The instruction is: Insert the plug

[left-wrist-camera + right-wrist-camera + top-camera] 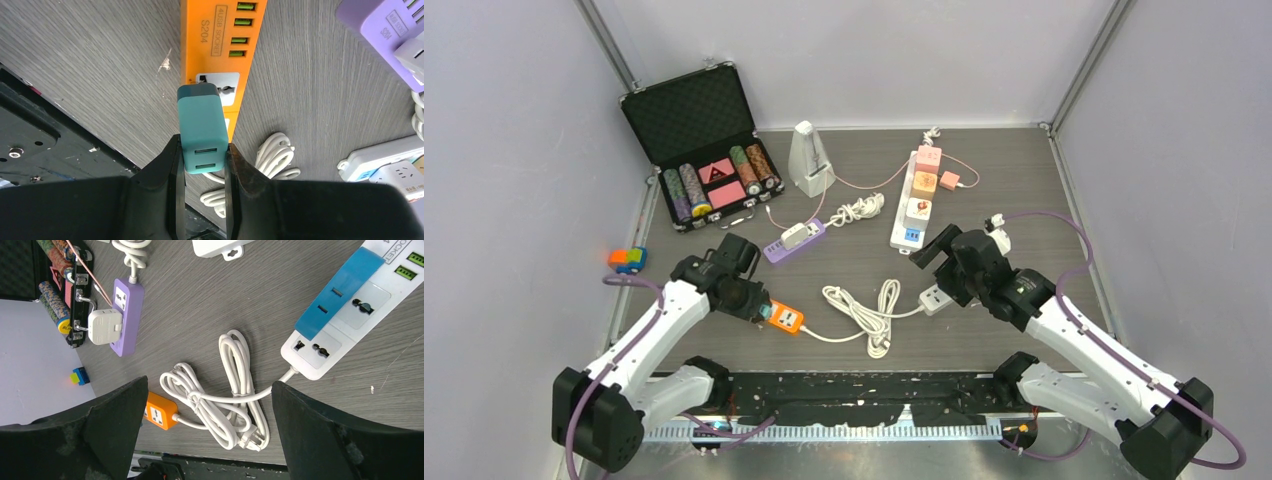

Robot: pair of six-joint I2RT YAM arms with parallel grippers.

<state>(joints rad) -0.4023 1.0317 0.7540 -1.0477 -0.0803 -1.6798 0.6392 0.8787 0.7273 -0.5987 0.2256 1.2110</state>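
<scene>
Grey woodgrain table, lilac walls; left claw clamps teal plug, right claw apart.

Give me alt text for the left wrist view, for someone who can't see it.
The left hand grips a teal charger plug between its black fingers, the plug's front end at the socket of an orange power strip with four USB ports. A purple power strip, a coiled white cable and a white power strip lie to the right.

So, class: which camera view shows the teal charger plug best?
Left wrist: the teal charger plug fills the centre, clamped by the left gripper, tip at the orange strip. Top external barely shows it; right wrist not at all.
</scene>
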